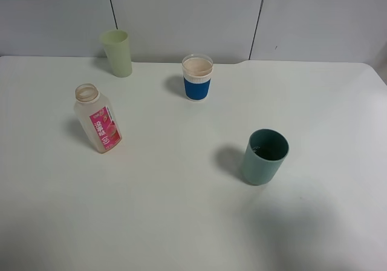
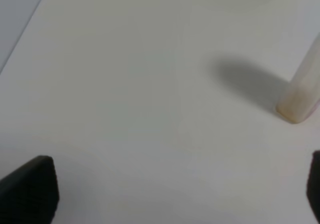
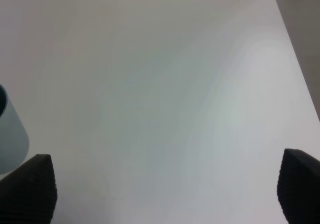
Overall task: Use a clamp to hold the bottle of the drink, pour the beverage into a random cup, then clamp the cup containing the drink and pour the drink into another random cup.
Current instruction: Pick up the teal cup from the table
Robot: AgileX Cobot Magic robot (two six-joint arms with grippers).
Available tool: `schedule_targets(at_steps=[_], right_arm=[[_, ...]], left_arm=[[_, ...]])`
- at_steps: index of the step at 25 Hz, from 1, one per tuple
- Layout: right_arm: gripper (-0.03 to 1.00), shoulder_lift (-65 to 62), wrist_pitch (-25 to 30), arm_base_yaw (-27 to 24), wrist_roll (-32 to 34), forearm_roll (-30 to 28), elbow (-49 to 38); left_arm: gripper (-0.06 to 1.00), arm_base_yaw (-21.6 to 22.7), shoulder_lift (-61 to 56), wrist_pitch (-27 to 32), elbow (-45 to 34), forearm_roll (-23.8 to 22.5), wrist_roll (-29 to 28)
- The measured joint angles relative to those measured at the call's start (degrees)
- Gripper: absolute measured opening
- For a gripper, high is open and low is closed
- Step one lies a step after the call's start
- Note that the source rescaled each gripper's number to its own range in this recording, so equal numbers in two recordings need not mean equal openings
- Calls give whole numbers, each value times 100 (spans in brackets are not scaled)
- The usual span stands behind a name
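Pink label [image 1: 104, 126] on the uncapped bottle [image 1: 89, 110] bears unreadable white writing.

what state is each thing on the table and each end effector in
bottle: standing on its base, cap off, not held
light green cup: upright, contents hidden
blue-sleeved cup: upright, fill unclear
teal cup: upright, fill unclear
left end effector: open, holding nothing
right end effector: open, holding nothing
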State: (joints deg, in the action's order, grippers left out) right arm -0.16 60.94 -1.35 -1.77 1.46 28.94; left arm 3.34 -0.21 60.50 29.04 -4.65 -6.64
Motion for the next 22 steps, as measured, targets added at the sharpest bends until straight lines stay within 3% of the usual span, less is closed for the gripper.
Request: schedule_targets(at_steps=[22], right_arm=[[64,0,0,116,0,0,0]], left_arm=[[100,0,0,0,0,0,0]])
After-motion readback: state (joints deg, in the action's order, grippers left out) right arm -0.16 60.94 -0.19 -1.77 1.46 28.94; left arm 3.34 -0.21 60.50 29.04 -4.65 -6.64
